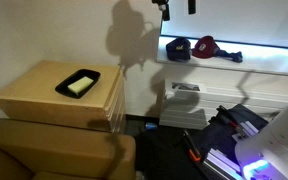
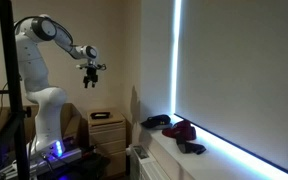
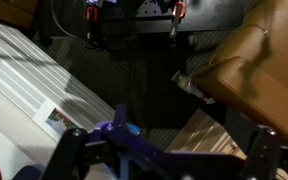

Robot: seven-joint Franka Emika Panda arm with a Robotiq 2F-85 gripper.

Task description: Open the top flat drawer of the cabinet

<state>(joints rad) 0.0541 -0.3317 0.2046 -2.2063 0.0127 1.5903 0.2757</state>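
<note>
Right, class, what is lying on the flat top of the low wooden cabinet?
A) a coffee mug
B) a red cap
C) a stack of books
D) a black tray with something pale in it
D: in an exterior view a black tray holding something pale lies on the flat top of the cabinet, and nothing else is on it.
</note>
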